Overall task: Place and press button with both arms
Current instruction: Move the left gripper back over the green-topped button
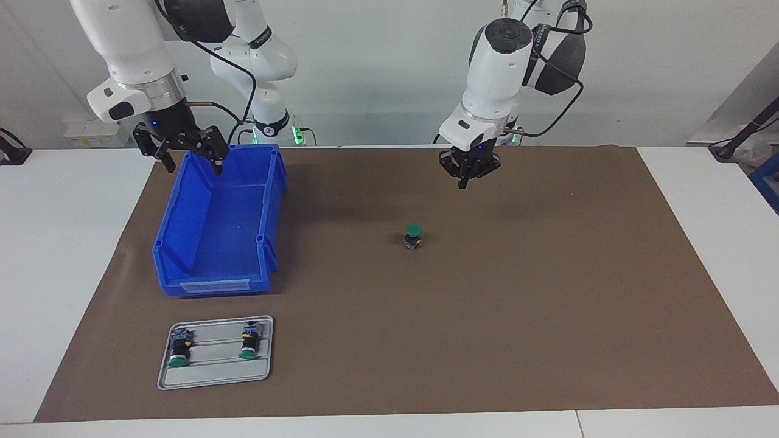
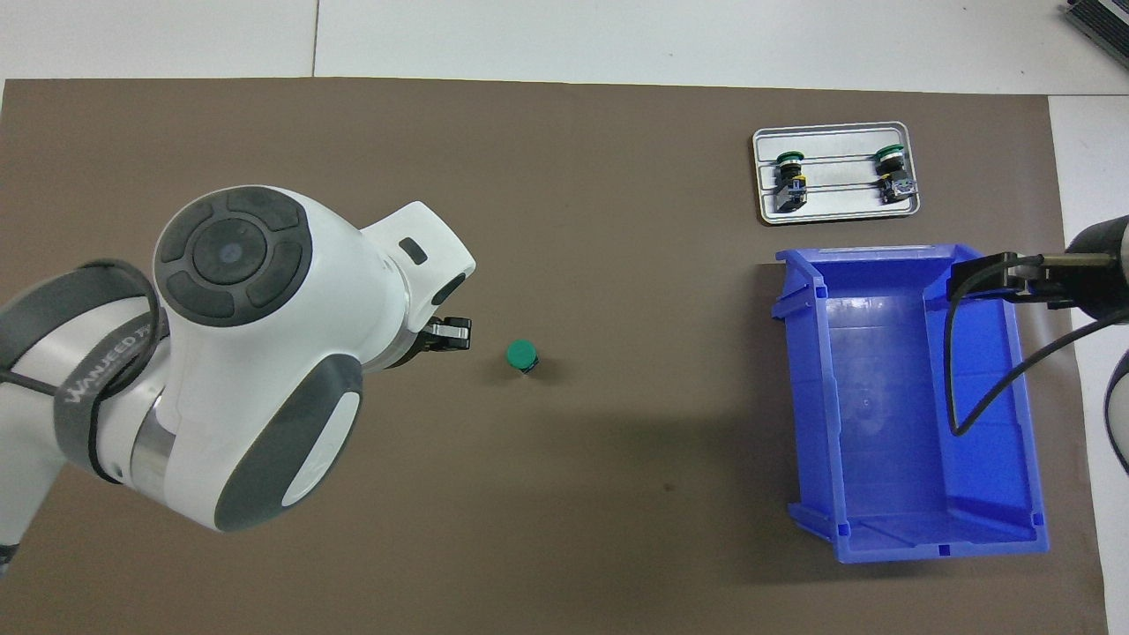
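One button [image 1: 413, 236] [image 2: 522, 355] stands upright on the brown mat [image 1: 548, 292], green cap up, touched by nothing. My left gripper [image 1: 463, 181] [image 2: 448, 332] hangs shut and empty above the mat, just off the button toward the left arm's end. In the overhead view its wrist hides most of it. My right gripper [image 1: 190, 159] [image 2: 975, 282] is open and empty, held over the blue bin's [image 1: 176, 243] [image 2: 900, 529] end farthest from the robots.
The blue bin is empty. Farther from the robots than the bin lies a grey tray [image 1: 213, 376] [image 2: 838, 205] with two more buttons [image 1: 179, 350] [image 1: 248, 344] on their sides. White table surrounds the mat.
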Controlling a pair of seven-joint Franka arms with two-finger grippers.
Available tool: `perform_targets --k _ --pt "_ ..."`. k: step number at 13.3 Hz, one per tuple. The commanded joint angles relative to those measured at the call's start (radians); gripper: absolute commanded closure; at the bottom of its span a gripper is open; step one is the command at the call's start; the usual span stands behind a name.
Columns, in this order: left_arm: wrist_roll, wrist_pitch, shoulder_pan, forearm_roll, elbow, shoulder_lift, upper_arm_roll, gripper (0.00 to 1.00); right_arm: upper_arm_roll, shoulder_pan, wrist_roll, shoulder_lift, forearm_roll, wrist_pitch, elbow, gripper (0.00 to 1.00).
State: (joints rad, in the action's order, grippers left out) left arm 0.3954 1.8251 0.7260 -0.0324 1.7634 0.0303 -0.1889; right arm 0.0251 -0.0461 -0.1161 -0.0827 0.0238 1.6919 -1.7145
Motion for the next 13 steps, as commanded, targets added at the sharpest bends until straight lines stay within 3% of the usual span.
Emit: perform_targets --k 1,3,9,13 --pt "0.017 0.068 0.033 -0.006 0.016 0.040 -0.009 1.00 -0.005 0.009 -0.020 -0.025 0.008 0.020 -0.033 0.00" --pt "0.031 0.107 0.047 -0.008 0.021 0.074 -0.009 1.00 -0.005 0.009 -0.019 -0.026 0.008 0.020 -0.033 0.00" --pt "0.076 0.305 0.072 -0.014 0.143 0.080 -0.003 1.00 -0.005 0.009 -0.016 -0.026 0.008 0.018 -0.033 0.00" --pt "0.089 0.397 0.095 -0.014 0.156 0.151 -0.003 1.00 -0.004 0.009 -0.016 -0.028 0.008 0.018 -0.034 0.00"
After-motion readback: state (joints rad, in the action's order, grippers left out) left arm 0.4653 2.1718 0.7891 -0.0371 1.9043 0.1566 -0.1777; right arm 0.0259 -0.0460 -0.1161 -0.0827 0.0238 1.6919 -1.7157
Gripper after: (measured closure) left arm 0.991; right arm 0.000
